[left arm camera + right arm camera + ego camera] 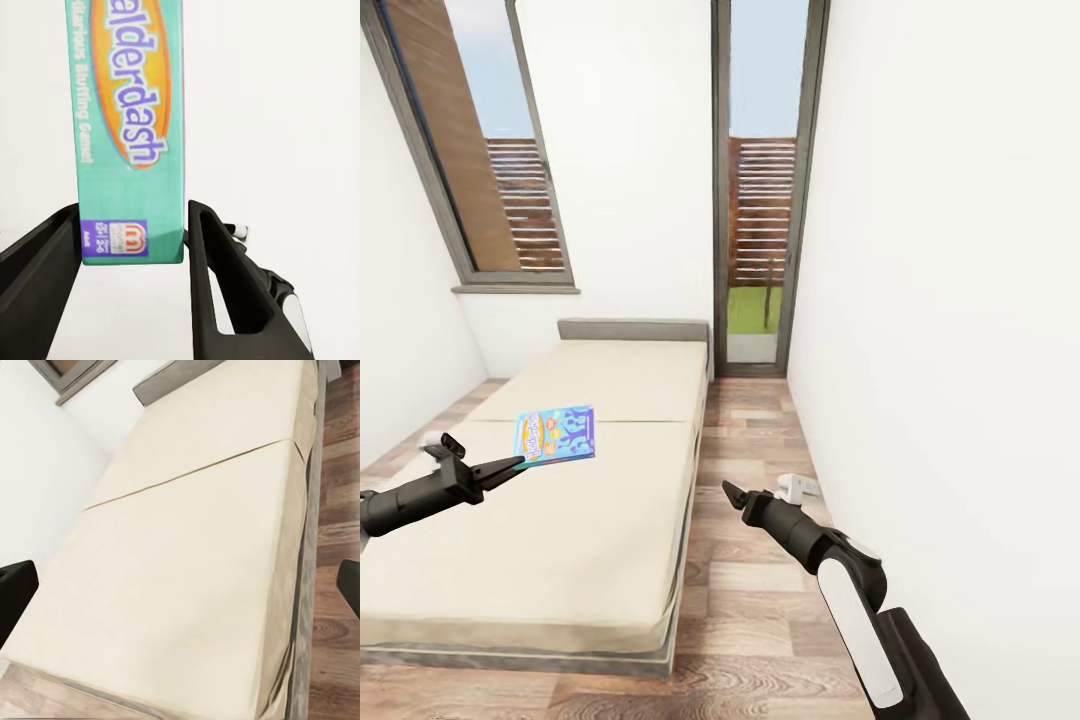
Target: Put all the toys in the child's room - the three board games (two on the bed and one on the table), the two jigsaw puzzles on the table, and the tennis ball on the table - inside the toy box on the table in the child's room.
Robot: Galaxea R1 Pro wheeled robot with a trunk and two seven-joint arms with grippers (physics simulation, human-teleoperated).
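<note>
head view looks down a narrow white-walled room [920,250] with a wood-plank floor [750,600] and two tall windows [760,190] at the far end. my bed [560,540] takes up the left side of that floor, its plain cream-beige top split by a seam across the middle and its grey headboard against the far wall. in the right wrist view the same bed top [187,562] spreads out beneath me, bare, with the plank floor running along its side edge.

my right arm reaches forward over the floor beside the bed's right edge, and my right gripper [732,491] hangs there with nothing in it. in the right wrist view its dark fingertips [15,592] sit at opposite edges, spread wide.

my left gripper [510,464] is out above the left half of the bed, pinching one board game [556,434] by its near edge. the box is teal-blue with an orange oval title, and it is lifted clear of the bed top, tilted slightly. in the left wrist view the board game [131,127] stands between my two black fingers [225,292], which press against its sides, the white wall behind it.
</note>
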